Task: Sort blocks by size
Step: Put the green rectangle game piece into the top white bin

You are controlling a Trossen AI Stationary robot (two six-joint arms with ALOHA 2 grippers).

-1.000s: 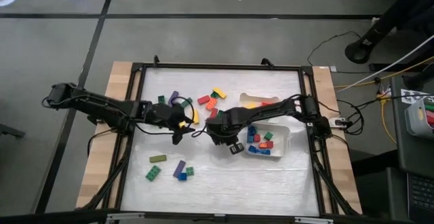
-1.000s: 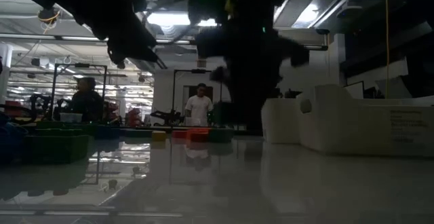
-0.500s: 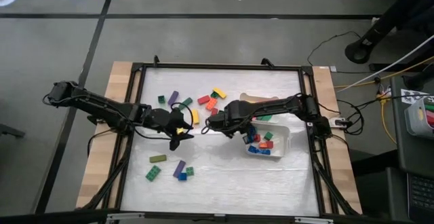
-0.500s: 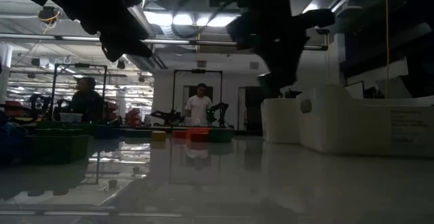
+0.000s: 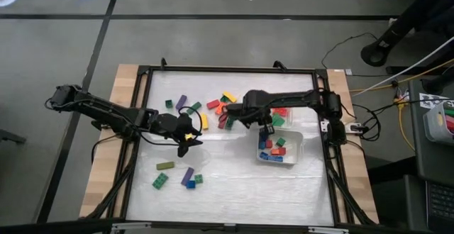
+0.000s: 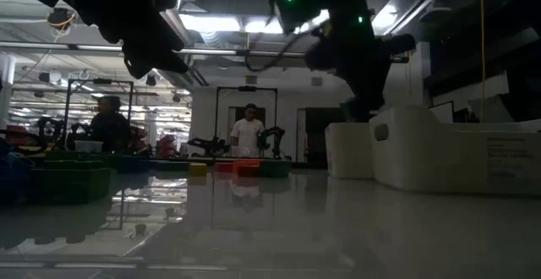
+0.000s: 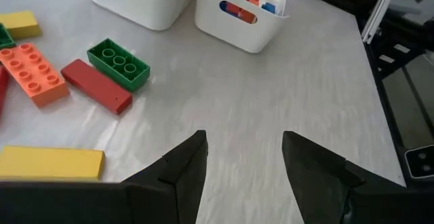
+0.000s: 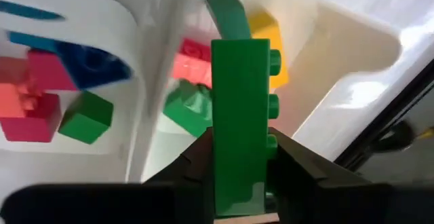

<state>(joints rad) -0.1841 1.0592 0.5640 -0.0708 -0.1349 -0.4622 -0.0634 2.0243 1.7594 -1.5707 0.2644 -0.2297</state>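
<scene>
One green bar [image 8: 239, 125] clamped in right fingers [image 8: 196, 163]; left fingers [image 7: 186, 166] apart, empty.

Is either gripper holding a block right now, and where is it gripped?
The right gripper pinches a long green block by its lower end, over the white trays. The left gripper is open, holding nothing.

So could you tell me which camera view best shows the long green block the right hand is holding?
The right wrist view: the green block stands upright between the right hand's fingers, studs visible, over the white trays. The high view hides it under the arm, the low view shows only a dark arm, and the left wrist view misses it.
</scene>
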